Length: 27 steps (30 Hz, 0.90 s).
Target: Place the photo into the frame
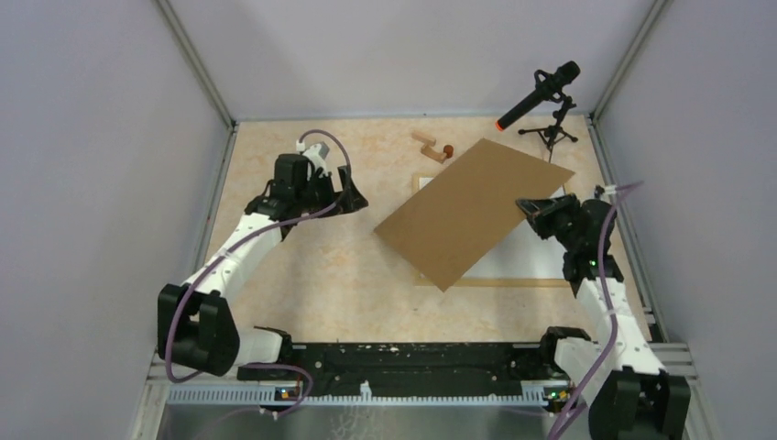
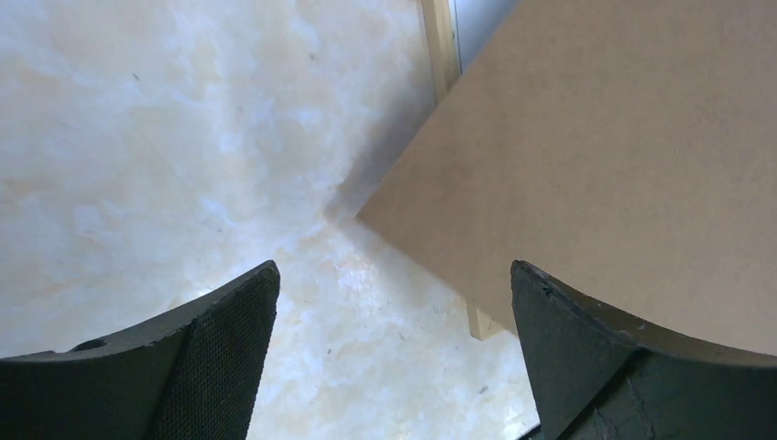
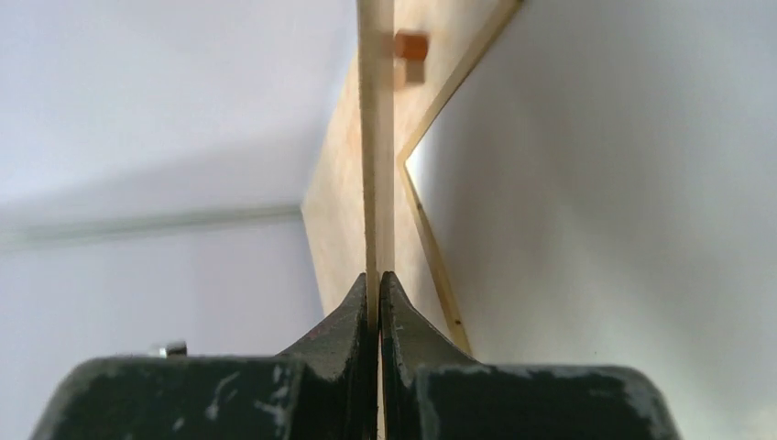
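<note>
Marbled beige surface, grey walls | right pincer clamped on backing board edge, board tilted up, likely to uncover frame lying right of centre | left pincer spread, hovering by board's left corner | photo not visible

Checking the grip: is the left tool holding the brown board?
No, the left tool is open over the table, beside the brown board's corner.

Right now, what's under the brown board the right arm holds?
The brown board, pinched in the right fingers, hangs over the frame: its pale rail and white inside show. The frame's left part is covered; no photo visible.
</note>
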Available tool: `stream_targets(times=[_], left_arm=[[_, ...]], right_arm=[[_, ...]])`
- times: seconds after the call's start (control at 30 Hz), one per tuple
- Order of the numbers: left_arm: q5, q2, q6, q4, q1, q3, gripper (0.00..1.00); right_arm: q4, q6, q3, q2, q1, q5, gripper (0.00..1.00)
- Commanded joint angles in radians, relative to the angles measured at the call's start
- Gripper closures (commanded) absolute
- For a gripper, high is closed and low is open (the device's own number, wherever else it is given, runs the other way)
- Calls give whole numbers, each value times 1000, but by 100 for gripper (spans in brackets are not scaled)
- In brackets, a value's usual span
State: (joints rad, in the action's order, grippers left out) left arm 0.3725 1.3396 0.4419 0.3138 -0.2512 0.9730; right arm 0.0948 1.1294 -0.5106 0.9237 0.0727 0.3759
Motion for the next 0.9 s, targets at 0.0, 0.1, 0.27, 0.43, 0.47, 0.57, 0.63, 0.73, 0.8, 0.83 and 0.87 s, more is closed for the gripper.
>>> stream_targets(times=[0.0,0.1,0.27,0.43,0.47,0.57,0.63,0.73,0.8,0.83,0.87], left_arm=[[-104,-69,-80,46,0,65,1],[-65,-76,-78,46,0,75,1],[0,-77,-87,40,0,70,1],[30,-98,-97,32,0,53,1],[42,-99,-88,23,0,47,1],[83,-92,-68,-7,-2,27,1],[95,-85,-66,-11,-4,24,1],[94,-84,-68,-12,-8,23,1],[95,-82,-69,-13,-12,21,1],[97,-80,-69,-15,-15,19,1],[99,-78,-69,-16,-18,16,1]], right_arm=[[-200,283,65,-226,40,-219,100],[-269,387,80,-316,39,-381,100],[-163,491,158,-329,31,-471,100],[-166,483,196,-404,-2,-648,100],[-169,483,199,-405,-12,-671,100],[-161,498,214,-384,-60,-738,100],[-159,512,221,-376,-129,-820,100],[-147,518,225,-366,-190,-905,100],[-141,518,226,-361,-228,-950,100],[-135,511,223,-359,-246,-972,100],[-141,504,217,-359,-262,-996,100]])
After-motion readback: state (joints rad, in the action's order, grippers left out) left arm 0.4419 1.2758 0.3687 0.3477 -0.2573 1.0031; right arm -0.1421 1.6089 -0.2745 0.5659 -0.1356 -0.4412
